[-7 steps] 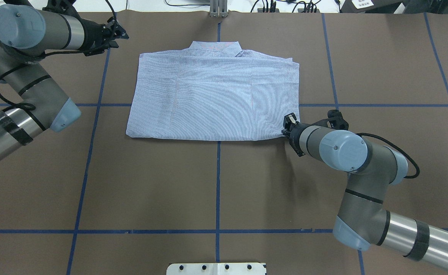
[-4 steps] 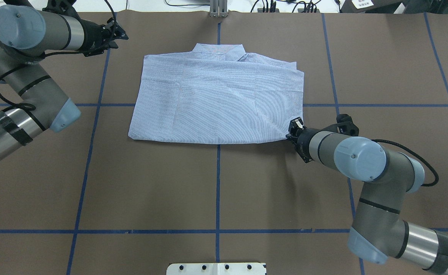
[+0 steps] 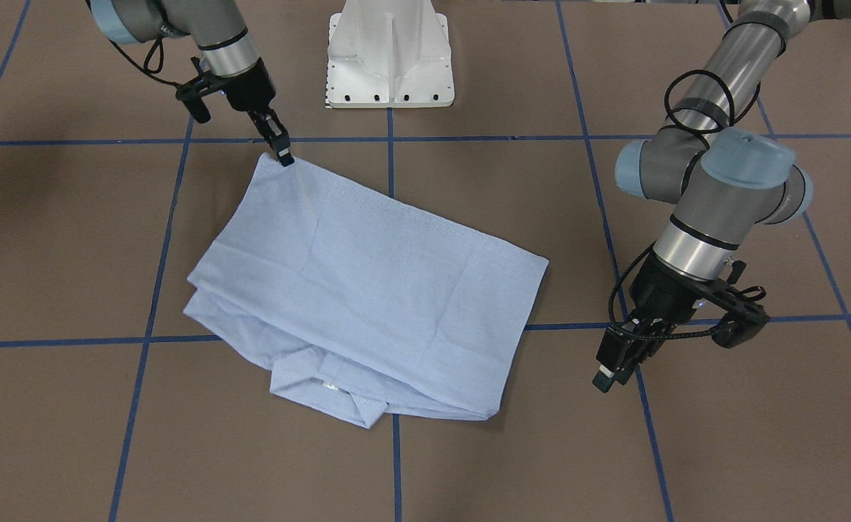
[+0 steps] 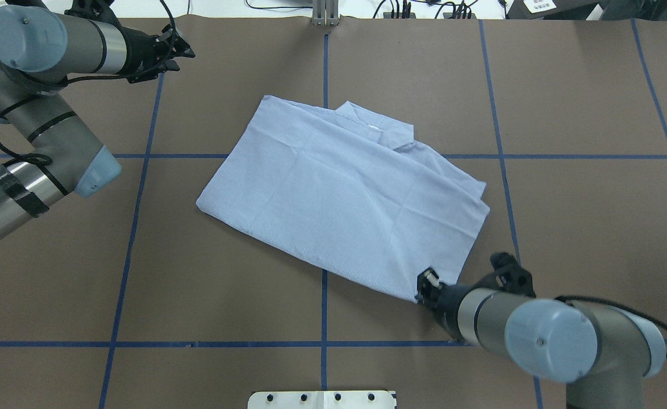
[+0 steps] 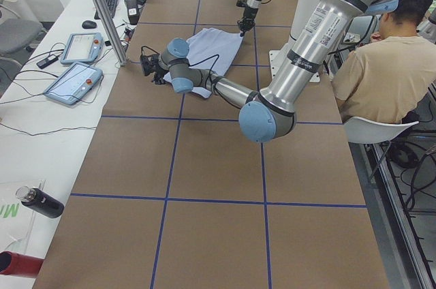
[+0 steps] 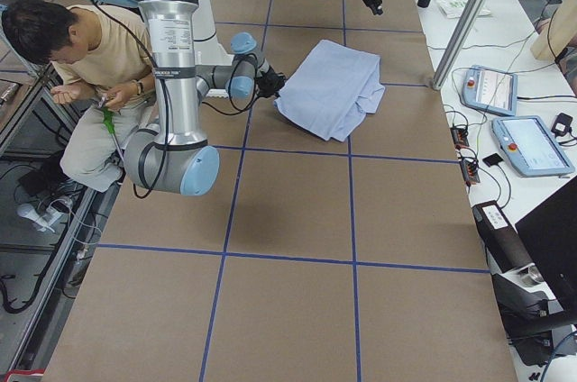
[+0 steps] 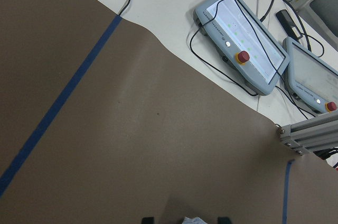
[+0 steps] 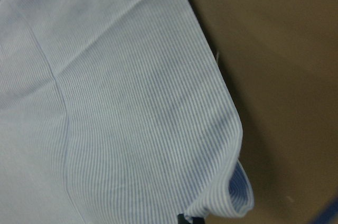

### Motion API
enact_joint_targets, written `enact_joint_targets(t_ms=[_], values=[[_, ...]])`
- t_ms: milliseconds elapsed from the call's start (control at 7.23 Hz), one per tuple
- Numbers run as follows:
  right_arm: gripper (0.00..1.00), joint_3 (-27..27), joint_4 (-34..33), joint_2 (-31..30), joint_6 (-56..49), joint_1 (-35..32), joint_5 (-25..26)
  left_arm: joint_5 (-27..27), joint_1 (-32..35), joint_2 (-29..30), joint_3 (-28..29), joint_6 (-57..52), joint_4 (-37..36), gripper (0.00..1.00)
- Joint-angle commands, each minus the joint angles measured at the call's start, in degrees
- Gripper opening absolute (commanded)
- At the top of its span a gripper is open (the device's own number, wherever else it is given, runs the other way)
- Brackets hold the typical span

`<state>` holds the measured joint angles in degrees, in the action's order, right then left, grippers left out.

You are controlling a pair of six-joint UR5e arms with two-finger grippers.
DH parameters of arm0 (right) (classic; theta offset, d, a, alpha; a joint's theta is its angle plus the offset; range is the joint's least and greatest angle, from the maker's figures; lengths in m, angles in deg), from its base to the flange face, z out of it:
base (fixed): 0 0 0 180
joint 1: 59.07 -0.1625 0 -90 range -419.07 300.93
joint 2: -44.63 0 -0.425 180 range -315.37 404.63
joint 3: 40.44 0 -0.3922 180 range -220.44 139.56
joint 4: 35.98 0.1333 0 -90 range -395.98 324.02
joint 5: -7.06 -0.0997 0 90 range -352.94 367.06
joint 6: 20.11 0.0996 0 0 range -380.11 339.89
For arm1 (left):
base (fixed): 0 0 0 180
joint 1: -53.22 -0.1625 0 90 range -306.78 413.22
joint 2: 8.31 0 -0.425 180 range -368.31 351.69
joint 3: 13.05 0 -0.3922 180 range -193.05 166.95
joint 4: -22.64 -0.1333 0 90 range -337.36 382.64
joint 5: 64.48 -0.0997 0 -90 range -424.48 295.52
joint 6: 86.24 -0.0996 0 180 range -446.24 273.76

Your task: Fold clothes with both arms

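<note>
Firmly pinched at its near right corner by the right claw [image 4: 423, 286], the light blue shirt [image 4: 339, 193] lies across the middle of the brown bench [image 4: 225, 307], the claw's black fingers pressed together on the cloth. The fabric draws to a point where it is held; whether that corner is raised off the surface cannot be told. Folded into a rough rectangle of several layers, the shirt sits askew to the blue tape lines [image 4: 323, 272], its long edges running from far left to near right. Its collar [image 4: 380, 128] pokes out along the far edge, a small white label showing inside it. A lower layer peeks out at the right edge, and soft creases cross the top layer. The right wrist view shows the fine white stripes and the corner curled over on itself. Over the far left of the bench hangs the left claw [image 4: 184, 51], well apart from the shirt, its fingertips spread in the left wrist view.
</note>
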<state>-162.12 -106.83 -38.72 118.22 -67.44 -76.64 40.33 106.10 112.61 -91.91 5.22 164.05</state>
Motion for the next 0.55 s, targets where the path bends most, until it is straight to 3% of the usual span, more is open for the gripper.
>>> enact_joint_targets(t_ms=[0, 138, 415], values=[[0.12, -3.7, -6.8, -0.5, 0.2, 12.0, 0.6, 2.5, -2.4, -6.0, -10.1, 0.9, -0.1, 0.5], [0.99, -3.7, -6.8, -1.5, 4.3, 15.0, 4.6, 4.2, -4.1, -7.1, -13.8, 4.6, -0.3, 0.5], [1.0, -4.4, -6.8, -1.0, 5.0, 13.5, 7.1, 2.5, -10.0, -11.0, -19.8, 7.0, -1.1, 0.6]])
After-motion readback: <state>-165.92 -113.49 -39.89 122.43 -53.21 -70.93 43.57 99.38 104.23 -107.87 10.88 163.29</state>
